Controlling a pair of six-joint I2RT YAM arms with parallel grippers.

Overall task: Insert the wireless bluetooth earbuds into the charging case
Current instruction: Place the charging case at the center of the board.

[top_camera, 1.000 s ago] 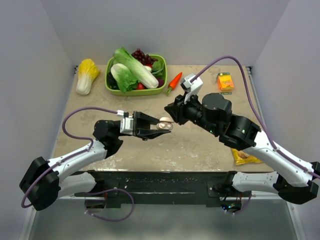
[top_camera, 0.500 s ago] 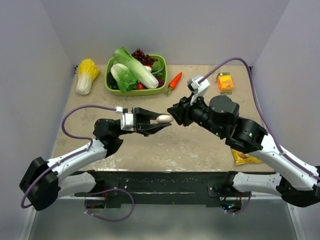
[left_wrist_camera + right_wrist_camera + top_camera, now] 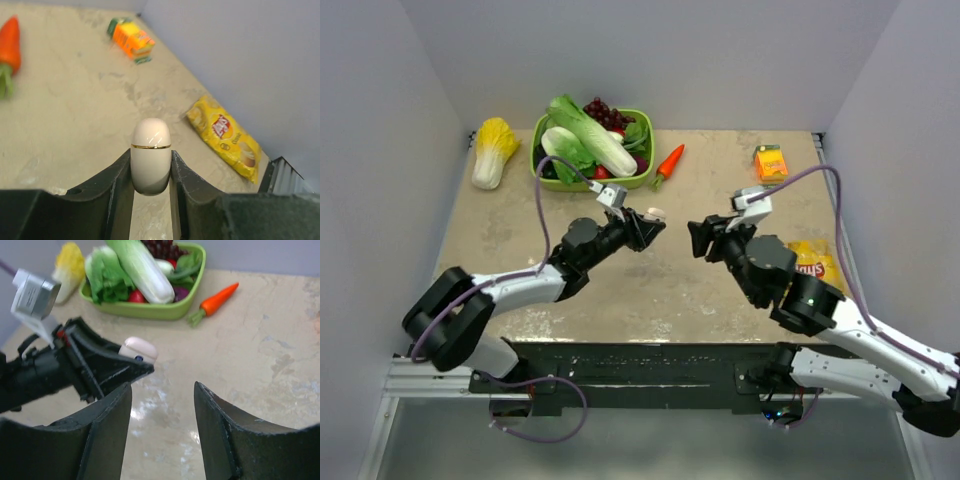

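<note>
I clamp the closed charging case (image 3: 150, 162) in left tool (image 3: 151, 156) | right tool (image 3: 162, 387) pulls back, wide, empty | earbuds probably stowed

Vegetable basket (image 3: 590, 185), carrot (image 3: 671, 160), orange carton (image 3: 771, 162), chip bag (image 3: 815, 262), yellow cabbage (image 3: 494, 150).

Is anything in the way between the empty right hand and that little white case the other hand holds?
Nothing visible. The left hand grips the charging case in the air, and the open right hand faces it across an empty gap.
</note>
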